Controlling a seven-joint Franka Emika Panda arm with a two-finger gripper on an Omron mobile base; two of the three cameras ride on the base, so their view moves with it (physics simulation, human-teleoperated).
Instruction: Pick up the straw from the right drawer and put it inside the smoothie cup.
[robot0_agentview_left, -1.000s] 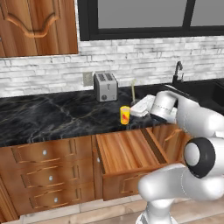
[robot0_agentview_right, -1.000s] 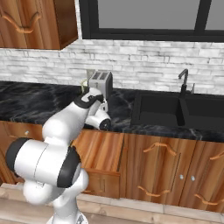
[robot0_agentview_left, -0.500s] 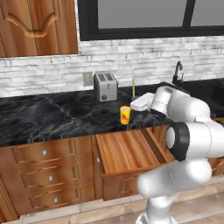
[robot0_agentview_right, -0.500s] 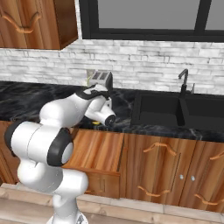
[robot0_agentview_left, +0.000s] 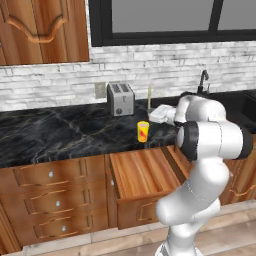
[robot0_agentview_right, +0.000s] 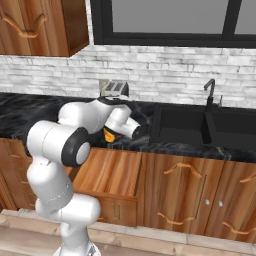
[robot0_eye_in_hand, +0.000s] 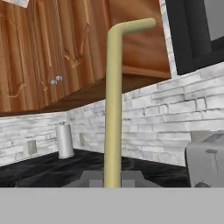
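Note:
My gripper (robot0_agentview_left: 152, 113) hovers over the black counter, just behind and to the right of the smoothie cup (robot0_agentview_left: 143, 131), and is shut on the straw (robot0_agentview_left: 149, 97). The straw stands upright above the hand. In the hand view the straw (robot0_eye_in_hand: 113, 109) rises from the bottom and bends over at its top. The cup, a small yellow tumbler with a red mark, stands near the counter's front edge; in the right base view the cup (robot0_agentview_right: 107, 134) peeks out from behind my arm. Below it the right drawer (robot0_agentview_left: 145, 172) is pulled out, its plank floor bare.
A silver toaster (robot0_agentview_left: 121, 98) stands at the back wall, left of the cup. A dark sink (robot0_agentview_right: 200, 125) with a black tap (robot0_agentview_right: 211, 92) lies to the right. Three stacked drawer fronts (robot0_agentview_left: 55, 202) are left of the open drawer. A paper towel roll (robot0_eye_in_hand: 65, 140) stands further along the counter.
My arm has folded, its elbow swinging up over the open drawer. The hand with the upright straw has stayed behind the cup, shifting only slightly left and up.

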